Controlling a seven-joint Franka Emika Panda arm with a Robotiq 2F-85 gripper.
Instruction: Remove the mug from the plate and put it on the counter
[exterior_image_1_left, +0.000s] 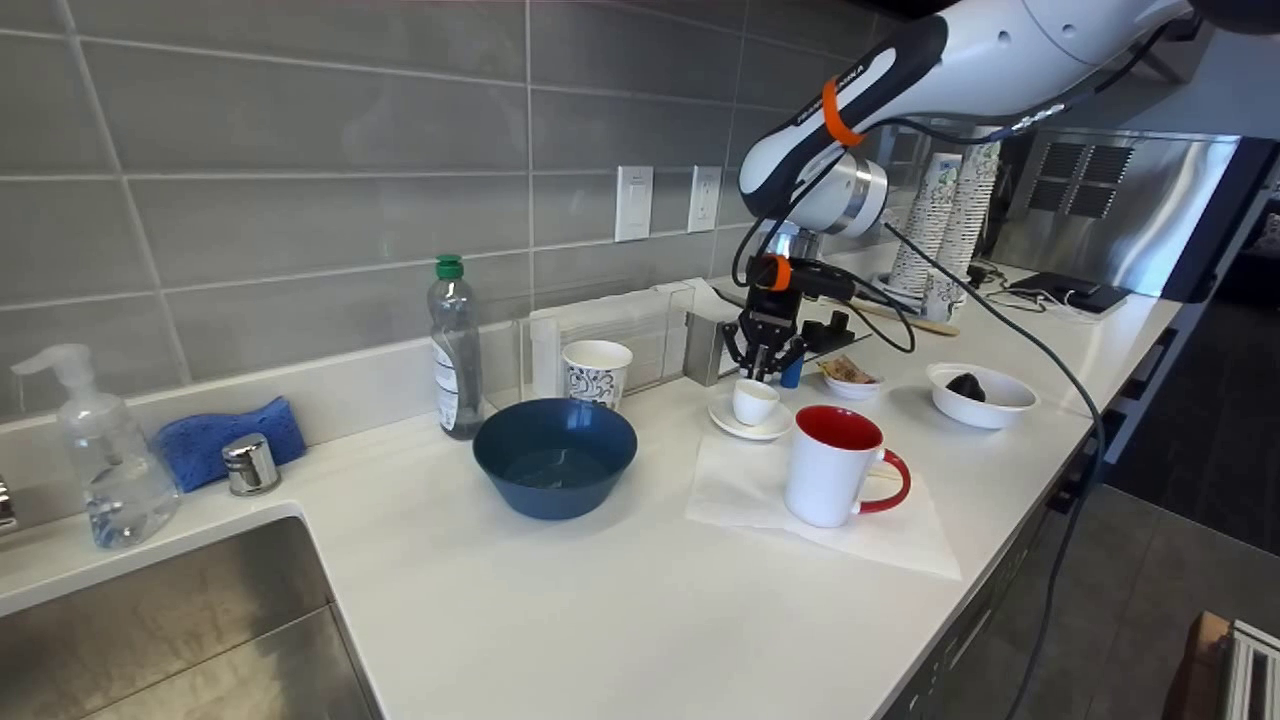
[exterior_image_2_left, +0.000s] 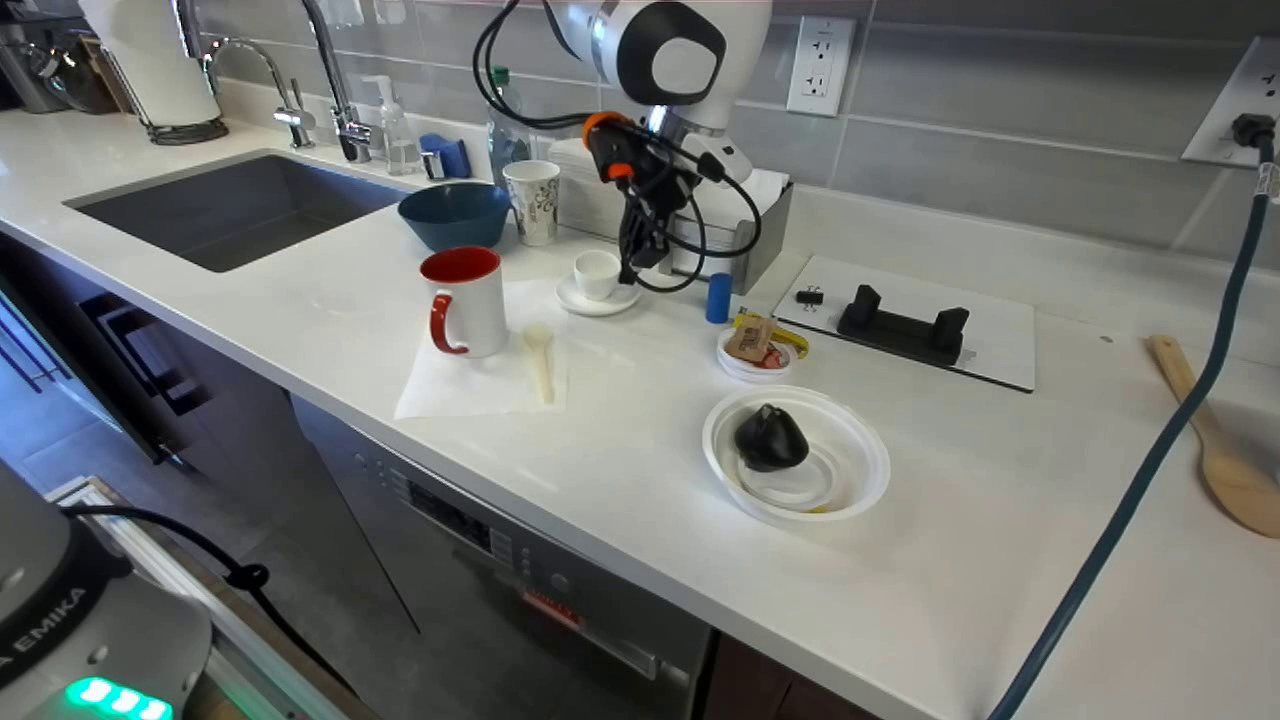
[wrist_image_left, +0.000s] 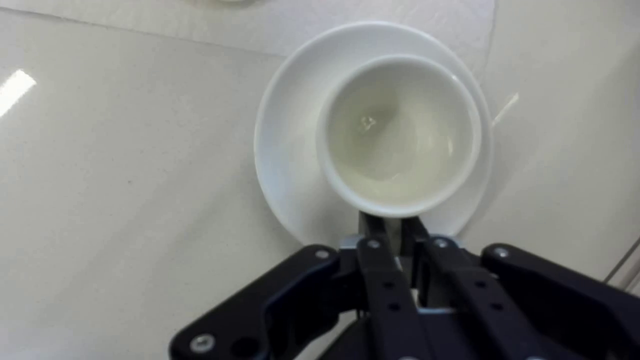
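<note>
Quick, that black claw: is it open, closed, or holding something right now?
Gripper: jaws nearly together, a narrow gap between them, by the edge of the small cup; they are closed on it.

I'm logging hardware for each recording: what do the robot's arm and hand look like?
The arm is white and rounded, with black bands, an orange strap and a silver ring. Dark cables loop beside it. In an exterior view, a grey-white section shows EMIKA lettering and glowing green lights. The hand is black, with angular linkages, slim fingers and silver screws.
</note>
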